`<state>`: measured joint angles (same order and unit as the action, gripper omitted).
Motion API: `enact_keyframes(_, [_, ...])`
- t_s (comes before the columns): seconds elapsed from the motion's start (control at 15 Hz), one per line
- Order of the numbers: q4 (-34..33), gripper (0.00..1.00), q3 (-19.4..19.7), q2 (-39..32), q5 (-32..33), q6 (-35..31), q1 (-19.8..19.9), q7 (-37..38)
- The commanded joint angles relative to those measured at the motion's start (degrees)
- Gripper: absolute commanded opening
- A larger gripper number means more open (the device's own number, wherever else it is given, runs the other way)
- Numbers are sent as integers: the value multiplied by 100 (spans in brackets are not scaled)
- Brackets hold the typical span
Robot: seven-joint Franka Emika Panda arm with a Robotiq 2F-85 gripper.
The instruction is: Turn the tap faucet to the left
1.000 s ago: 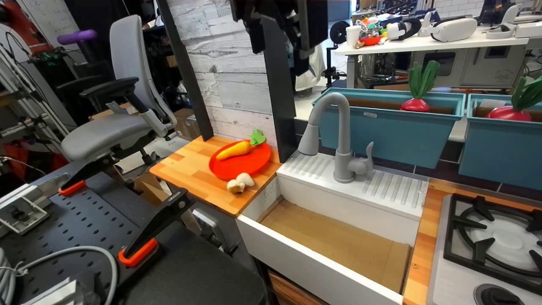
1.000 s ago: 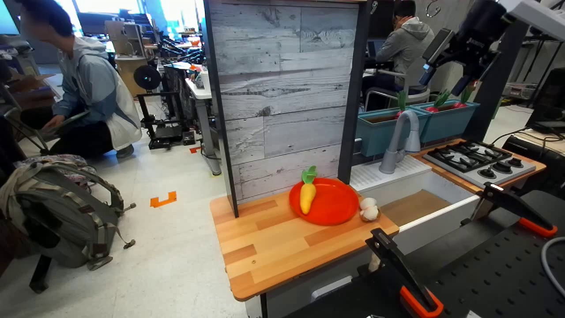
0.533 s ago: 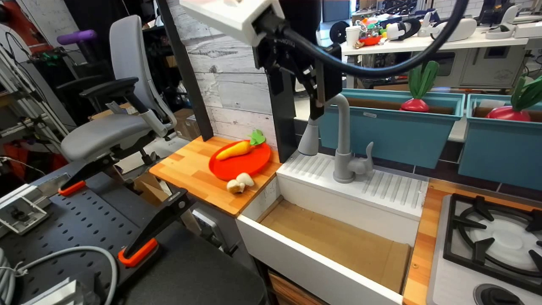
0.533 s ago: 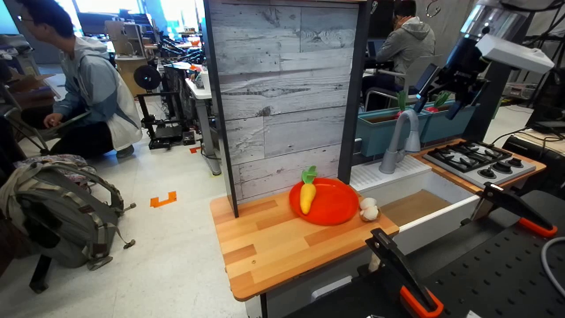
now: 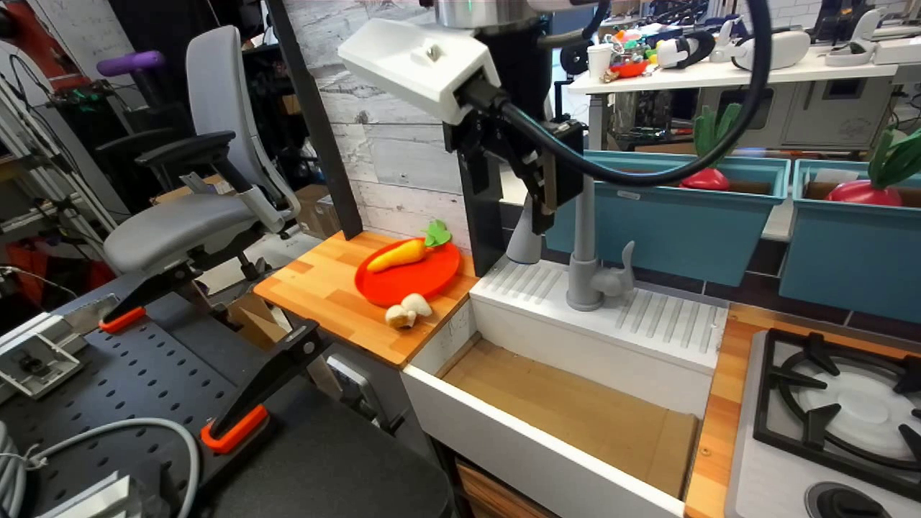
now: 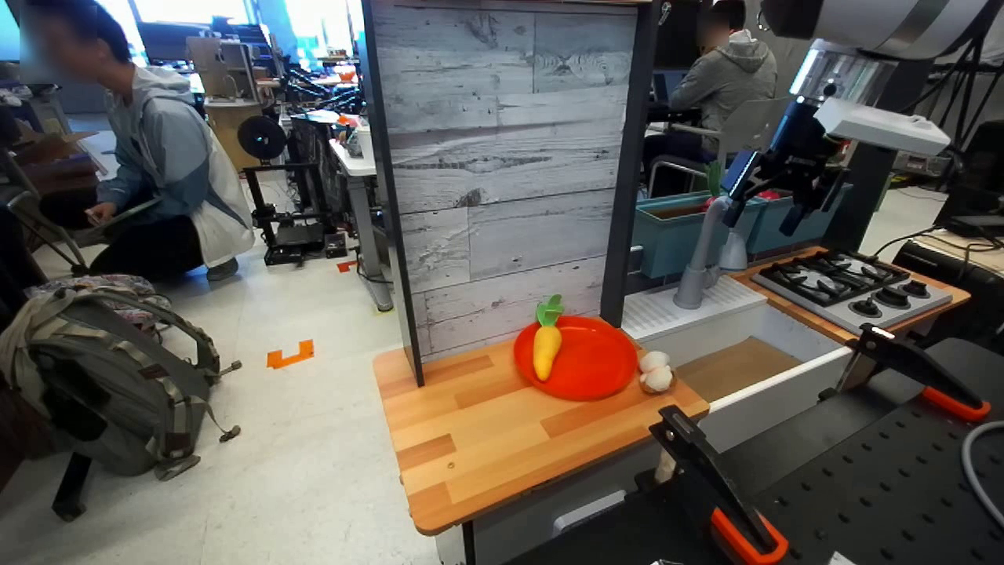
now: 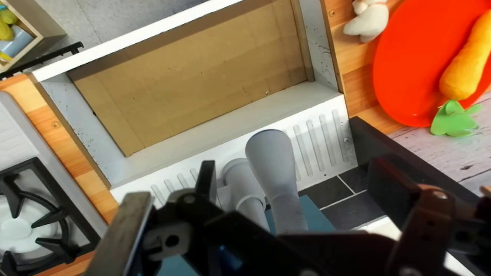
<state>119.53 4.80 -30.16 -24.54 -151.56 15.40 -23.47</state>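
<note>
Grey Amid Red, Teal and Grain

Plain grey on the tap faucet, the clock's hub in an exterior view. White for the sink at six o'clock, tan for its cardboard. Teal on the planters at two and three. Red across the plate at nine, yellow-orange and green on the carrot; patchwork orange-browns on the counter. Streaked grey-white planking on the panel at ten. Silver-grey and black for the hob at four. Mostly black on the gripper.
</note>
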Motion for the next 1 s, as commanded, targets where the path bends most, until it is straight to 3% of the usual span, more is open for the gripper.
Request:
enact_keyframes(0.0, [-353, 100, -172, -331, 385, -202, 131, 314])
enact_keyframes(0.2, [-502, 100, -196, -502, 595, -442, 108, 473])
enact_keyframes(0.27, [-541, 75, -217, -553, 643, -531, 115, 506])
enact_keyframes(0.4, [-611, 65, -214, -641, 789, -640, 102, 609])
enact_keyframes(0.93, [-454, 3, -287, -591, 1081, -668, 95, 730])
